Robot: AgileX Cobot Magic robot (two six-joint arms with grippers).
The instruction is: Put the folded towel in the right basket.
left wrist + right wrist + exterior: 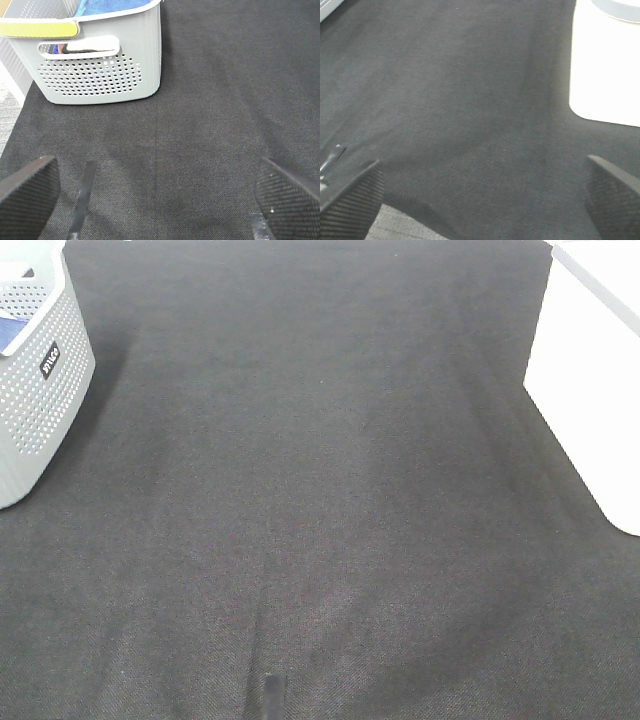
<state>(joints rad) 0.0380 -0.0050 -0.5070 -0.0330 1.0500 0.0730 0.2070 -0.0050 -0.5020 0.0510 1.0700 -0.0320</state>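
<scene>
A blue towel (107,6) lies inside the grey perforated basket (100,70), which stands at the far left of the table in the high view (35,390); a bit of the blue shows there too (12,332). The white right basket (585,380) stands at the right edge and also shows in the right wrist view (605,65). My left gripper (155,195) is open and empty, a short way in front of the grey basket. My right gripper (485,200) is open and empty, short of the white basket. Neither gripper shows in the high view.
A dark cloth (320,490) covers the table between the two baskets. A thin dark strip (272,695) lies near the front edge and shows in the left wrist view (82,200). The cloth's edge (10,115) runs beside the grey basket.
</scene>
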